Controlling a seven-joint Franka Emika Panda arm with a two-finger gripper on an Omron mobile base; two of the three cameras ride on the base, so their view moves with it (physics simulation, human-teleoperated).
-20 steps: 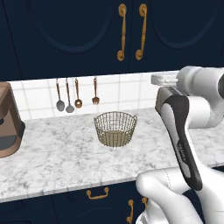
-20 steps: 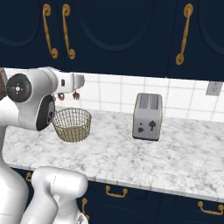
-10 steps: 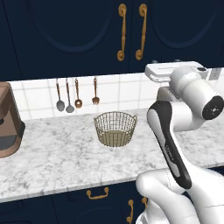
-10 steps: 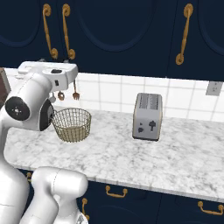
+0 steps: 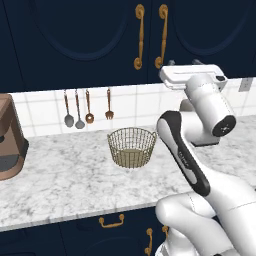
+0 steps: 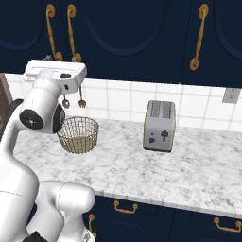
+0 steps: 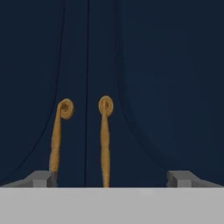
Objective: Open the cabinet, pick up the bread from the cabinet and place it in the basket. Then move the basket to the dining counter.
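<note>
Cabinet (image 5: 100, 35): large dark navy wall unit above the table, both arched doors closed; bread presumably inside, hidden.
Handles (image 7: 105, 140): long curved brass pair at the door seam, straight ahead of the hand, likely the approach target.
Jaws (image 7: 111, 177): spread wide, holding nothing.
Basket (image 5: 132, 146): round brass wire mesh, empty, on the marble table (image 5: 60, 175), ready to receive the bread.
Writing: none legible.

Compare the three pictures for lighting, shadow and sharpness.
Left base view: even, flat light, soft shadow under the basket. Right base view: same flat light, toaster crisp, no glare. Hand view: dim and slightly soft, brass handles stand out on the dark cabinet doors.
</note>
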